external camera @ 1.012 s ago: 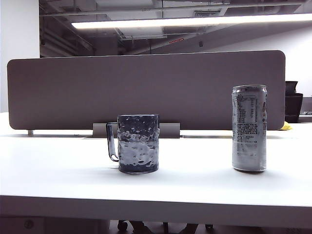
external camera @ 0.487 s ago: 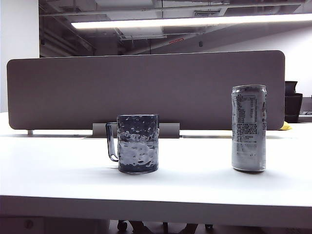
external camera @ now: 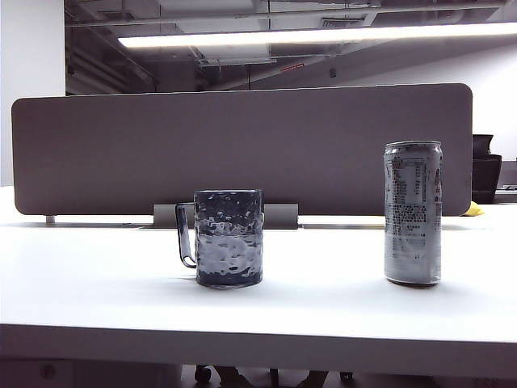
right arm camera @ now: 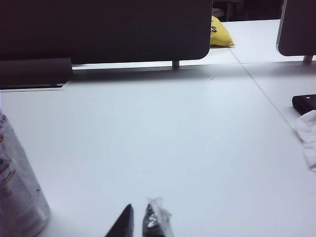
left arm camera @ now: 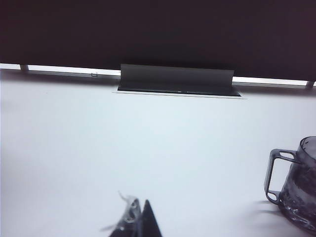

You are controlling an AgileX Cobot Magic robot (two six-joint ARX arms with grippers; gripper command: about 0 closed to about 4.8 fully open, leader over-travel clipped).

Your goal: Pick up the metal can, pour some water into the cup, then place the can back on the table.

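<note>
Nearest the cameras, the left gripper (left arm camera: 139,223) and the right gripper (right arm camera: 140,222) each hang low over the white table (external camera: 323,315), fingertips drawn together with nothing between them; neither touches a task object. Farther out, the cup (external camera: 229,238) stands upright with its handle toward the left arm's side and water (external camera: 229,259) inside it; the metal can (external camera: 413,213) stands upright well to its right; behind both runs the grey partition (external camera: 242,145).
</note>
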